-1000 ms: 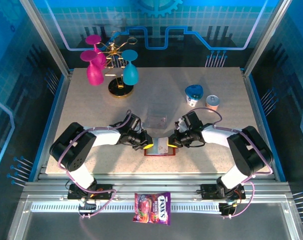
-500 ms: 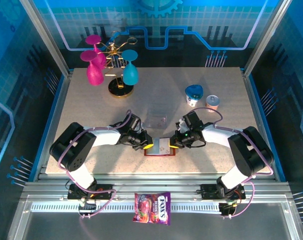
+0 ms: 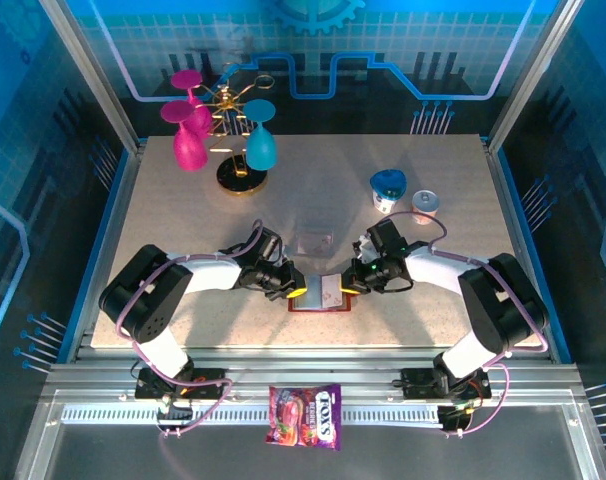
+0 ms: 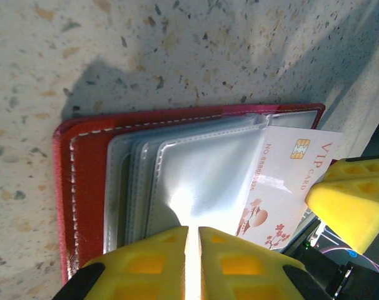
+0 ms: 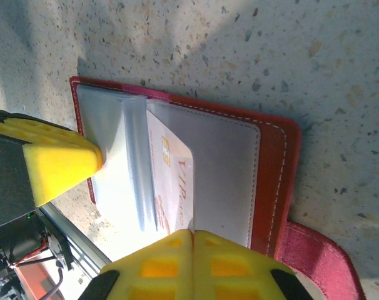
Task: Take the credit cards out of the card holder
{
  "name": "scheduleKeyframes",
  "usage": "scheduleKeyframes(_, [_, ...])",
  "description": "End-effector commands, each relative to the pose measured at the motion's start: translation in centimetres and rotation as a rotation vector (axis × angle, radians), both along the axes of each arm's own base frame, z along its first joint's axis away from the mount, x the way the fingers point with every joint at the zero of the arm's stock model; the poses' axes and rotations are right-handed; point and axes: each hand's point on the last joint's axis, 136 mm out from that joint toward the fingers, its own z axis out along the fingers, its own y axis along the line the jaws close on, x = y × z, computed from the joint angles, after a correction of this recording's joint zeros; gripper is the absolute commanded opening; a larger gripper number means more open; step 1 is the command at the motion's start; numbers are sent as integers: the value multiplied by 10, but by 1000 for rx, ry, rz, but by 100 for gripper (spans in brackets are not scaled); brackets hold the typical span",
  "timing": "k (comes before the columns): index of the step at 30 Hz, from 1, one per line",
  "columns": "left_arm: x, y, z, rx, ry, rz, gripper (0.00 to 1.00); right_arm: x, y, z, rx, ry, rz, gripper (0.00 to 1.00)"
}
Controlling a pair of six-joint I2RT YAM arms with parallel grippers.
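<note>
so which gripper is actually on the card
The right gripper: it is shut on the end of the pale VIP card sticking out of the red card holder. The left gripper pinches a clear plastic sleeve instead.

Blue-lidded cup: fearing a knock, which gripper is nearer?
Right. From above, the right gripper is below-left of the blue-lidded cup; the left gripper is farther left, across the card holder.
</note>
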Motion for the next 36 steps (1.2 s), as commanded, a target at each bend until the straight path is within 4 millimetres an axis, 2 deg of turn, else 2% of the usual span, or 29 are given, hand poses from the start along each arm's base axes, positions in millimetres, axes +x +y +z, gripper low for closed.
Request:
scheduleKeyframes(1, [-6,4,-6,35,19,-6,14,6,4,9,43,-7,-13,4])
scheduleKeyframes(8, [-5,4,-7,37,22,-5,14,5,16,10,86,10,-15,13])
scheduleKeyframes(21, [-5,5,-7,37,22,-3,14,-1,19,2,65,25,-12,13])
scheduleKeyframes(25, [-5,4,-6,35,23,-2,14,0,18,2,60,21,-13,10])
scheduleKeyframes(29, [-2,2,3,16,7,3,14,1,16,7,53,5,-14,7])
scheduleKeyframes(36, [8,1,34,-3,-56,6,18,7,8,31,18,-66,2,4])
